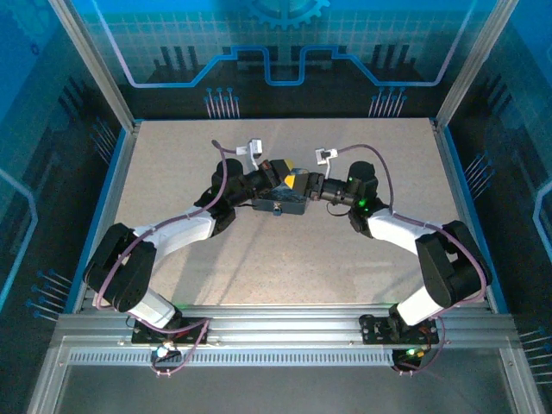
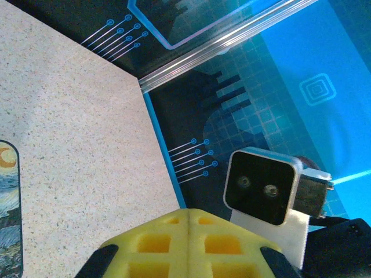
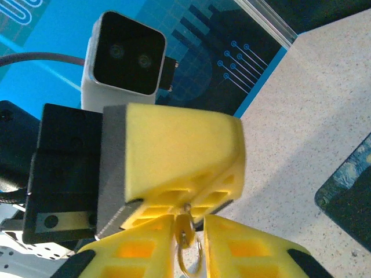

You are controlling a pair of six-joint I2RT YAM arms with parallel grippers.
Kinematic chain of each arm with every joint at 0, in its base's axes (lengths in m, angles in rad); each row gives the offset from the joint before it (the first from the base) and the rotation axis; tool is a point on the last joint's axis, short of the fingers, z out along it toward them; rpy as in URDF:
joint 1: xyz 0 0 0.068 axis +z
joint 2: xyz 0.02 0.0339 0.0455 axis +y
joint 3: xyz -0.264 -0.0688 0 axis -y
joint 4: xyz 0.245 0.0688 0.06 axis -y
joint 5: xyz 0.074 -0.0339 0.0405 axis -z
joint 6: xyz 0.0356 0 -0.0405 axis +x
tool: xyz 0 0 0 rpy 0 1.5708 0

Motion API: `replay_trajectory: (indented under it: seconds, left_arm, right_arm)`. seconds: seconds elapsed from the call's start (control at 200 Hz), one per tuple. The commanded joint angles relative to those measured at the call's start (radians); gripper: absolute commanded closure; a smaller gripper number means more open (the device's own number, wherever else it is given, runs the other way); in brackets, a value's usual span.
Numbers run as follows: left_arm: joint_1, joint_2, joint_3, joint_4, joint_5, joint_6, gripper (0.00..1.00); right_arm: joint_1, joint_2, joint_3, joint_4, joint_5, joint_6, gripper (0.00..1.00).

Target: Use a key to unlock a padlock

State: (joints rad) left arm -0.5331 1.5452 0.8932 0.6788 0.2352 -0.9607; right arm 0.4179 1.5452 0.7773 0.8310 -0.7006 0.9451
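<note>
- Yellow ribbed pads make up the left fingers point(image 2: 156, 246). In the left wrist view they are pressed flat together along one seam, with no gap between them.
- In the right wrist view those same pads come in from the left. A thin dark sliver, the end of the key point(image 3: 186, 207), pokes out of the seam at their tips.
- The right fingers point(image 3: 139, 255) rise from the bottom edge of that view with a narrow gap between them, and they grip the key point(image 3: 186, 227). It is a small brassy piece wedged in the gap, with a pale metal loop hanging below it toward the wrist.
- The left fingertips touch the upper end of the key. How deep it sits cannot be told.
- From the top camera, both arms bend inward and their tips meet nose to nose. They meet over the far edge of the dark blue box point(image 1: 280, 205) with the swirly night-sky print.
- The box lies near the middle of the speckled counter point(image 1: 285, 276). In both wrist views only a corner of it shows at the frame edge, well apart from the fingers.
- The right arm's camera point(image 2: 261, 185), a pale housing with a dark face, sits just beyond the left fingertips.
- The left arm's camera point(image 3: 124, 55) sits above the left pads in the right wrist view.
</note>
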Motion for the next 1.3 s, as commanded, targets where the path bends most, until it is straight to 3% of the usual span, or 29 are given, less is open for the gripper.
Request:
replay_trajectory:
  seconds: [0.0, 0.19, 0.44, 0.705, 0.88, 1.0, 1.291]
  left_arm:
    - [-0.009, -0.026, -0.015, 0.028, -0.019, 0.031, 1.00]
    - [-0.005, -0.068, -0.023, -0.019, -0.043, 0.069, 1.00]
    - [0.004, -0.112, -0.043, -0.052, -0.055, 0.096, 0.96]
    - [0.034, -0.143, -0.055, -0.093, -0.053, 0.111, 0.65]
    - [0.080, -0.160, -0.067, -0.194, -0.047, 0.112, 0.51]
    - [0.115, -0.155, -0.073, -0.284, -0.029, 0.106, 0.47]
    - [0.122, -0.121, -0.102, -0.494, -0.032, 0.116, 0.39]
  right_arm:
    - [0.006, 0.003, 0.022, -0.008, 0.005, -0.013, 0.91]
    - [-0.020, -0.026, 0.009, -0.079, 0.025, -0.050, 0.98]
    - [-0.054, -0.061, 0.003, -0.160, 0.038, -0.091, 1.00]
    - [-0.065, -0.083, 0.038, -0.358, 0.059, -0.230, 1.00]
    - [-0.081, -0.058, 0.090, -0.528, 0.069, -0.353, 1.00]
    - [-0.086, -0.014, 0.156, -0.670, 0.092, -0.439, 1.00]
    - [-0.086, 0.107, 0.252, -0.801, 0.144, -0.497, 1.00]
